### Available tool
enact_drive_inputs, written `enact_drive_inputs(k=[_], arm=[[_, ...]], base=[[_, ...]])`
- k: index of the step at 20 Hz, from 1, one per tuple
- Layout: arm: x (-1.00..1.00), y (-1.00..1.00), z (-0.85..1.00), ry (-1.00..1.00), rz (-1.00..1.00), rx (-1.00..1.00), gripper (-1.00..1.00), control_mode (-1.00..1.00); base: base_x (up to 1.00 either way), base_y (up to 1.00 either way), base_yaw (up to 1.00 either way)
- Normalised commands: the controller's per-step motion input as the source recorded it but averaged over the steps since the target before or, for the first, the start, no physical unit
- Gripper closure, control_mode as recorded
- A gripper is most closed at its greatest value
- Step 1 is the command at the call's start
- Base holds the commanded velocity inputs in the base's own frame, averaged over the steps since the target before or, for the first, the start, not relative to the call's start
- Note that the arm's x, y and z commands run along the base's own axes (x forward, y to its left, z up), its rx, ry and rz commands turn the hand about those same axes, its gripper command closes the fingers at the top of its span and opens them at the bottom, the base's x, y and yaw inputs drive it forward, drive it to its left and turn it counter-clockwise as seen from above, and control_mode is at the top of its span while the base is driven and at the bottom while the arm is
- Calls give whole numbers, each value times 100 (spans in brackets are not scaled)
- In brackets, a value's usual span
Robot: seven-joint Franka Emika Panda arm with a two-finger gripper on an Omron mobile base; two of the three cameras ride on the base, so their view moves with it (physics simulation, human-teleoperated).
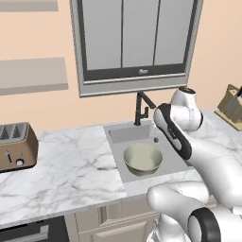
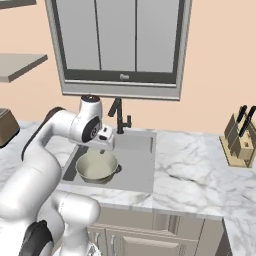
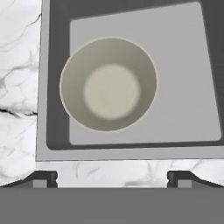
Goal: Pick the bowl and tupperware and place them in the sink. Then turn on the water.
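The bowl, pale grey-green with a cream inside, stands upright on the floor of the sink, towards its front left part. My gripper hangs a little above the basin, over the bowl's near side. It is open and holds nothing. The black faucet rises at the sink's back edge. The tupperware and the water are out of view.
White marble counter runs on both sides of the sink. A toaster stands at the far left. A knife block stands at the far right. A window is on the wall behind the faucet.
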Motion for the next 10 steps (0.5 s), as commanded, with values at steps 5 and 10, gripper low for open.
enact_drive_inputs(k=[5, 10], arm=[[-23, 13, 33, -1, 0, -5, -100, -100], [-22, 7, 32, -1, 0, -4, -100, -100]], base=[[0, 0, 0], [0, 0, 0]])
